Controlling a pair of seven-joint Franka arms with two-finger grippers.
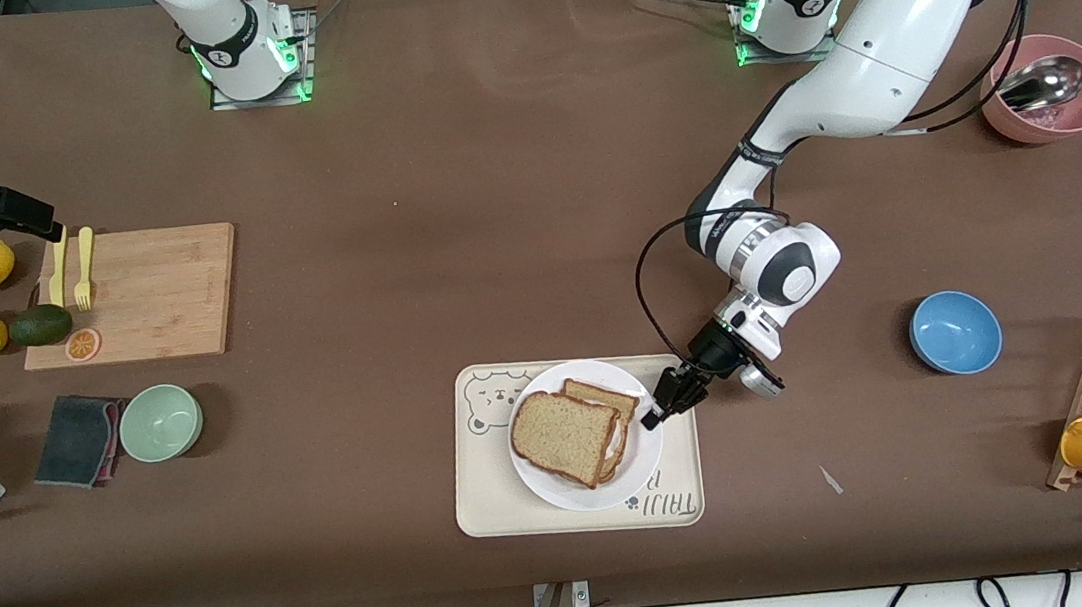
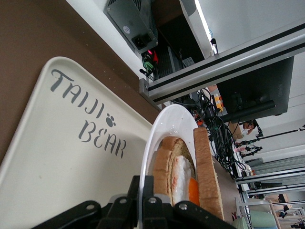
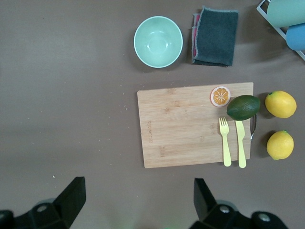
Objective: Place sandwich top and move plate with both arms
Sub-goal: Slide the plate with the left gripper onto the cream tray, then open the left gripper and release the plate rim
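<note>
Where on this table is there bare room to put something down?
Widest: bare brown table between the cutting board and the left arm. A smaller patch lies between the green bowl and the tray. The tray is crowded: plate, sandwich top, left pincer.

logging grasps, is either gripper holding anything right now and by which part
The left gripper is clamped on the plate at its rim, on the edge toward the left arm's end of the tray. The right gripper is open and holds nothing, over the table by the cutting board.

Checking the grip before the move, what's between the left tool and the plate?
Nothing: in the left wrist view the left tool straddles the plate rim, with the sandwich top just inside it.
</note>
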